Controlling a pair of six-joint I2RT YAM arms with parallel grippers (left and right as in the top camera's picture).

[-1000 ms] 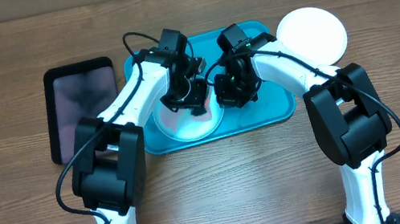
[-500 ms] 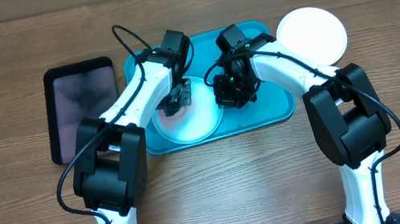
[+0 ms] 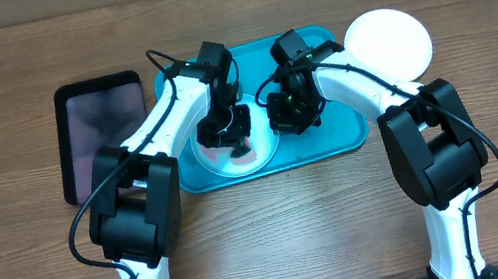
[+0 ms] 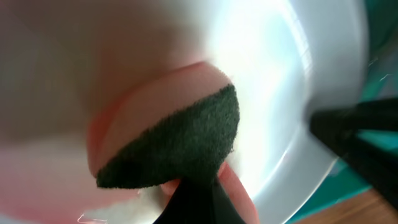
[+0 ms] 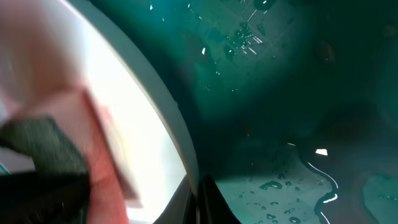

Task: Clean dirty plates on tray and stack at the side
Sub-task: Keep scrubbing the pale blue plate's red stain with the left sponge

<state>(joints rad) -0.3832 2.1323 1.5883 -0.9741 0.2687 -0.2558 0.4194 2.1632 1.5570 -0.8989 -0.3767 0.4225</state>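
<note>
A pale mint-blue plate [image 3: 217, 161] lies on the turquoise tray [image 3: 335, 135], at its front left. My left gripper [image 3: 233, 132] is shut on a pink sponge with a dark green scouring face [image 4: 174, 140] and presses it onto the plate [image 4: 292, 93]. A pink smear shows on the plate around the sponge. My right gripper [image 3: 277, 114] is shut on the plate's right rim [image 5: 146, 115], one finger on each side [image 5: 196, 202]. A white plate [image 3: 387, 41] lies on the table, off the tray's right back corner. No lime-green-rimmed plate shows.
A smaller black tray [image 3: 102, 123] lies left of the turquoise one. Water drops and a small puddle [image 5: 311, 180] sit on the turquoise tray floor beside the right gripper. The brown wooden table [image 3: 274, 227] extends toward the front.
The left gripper has swept the sponge over the plate, first to the left and then toward the near side. The right gripper has kept still on the rim.
</note>
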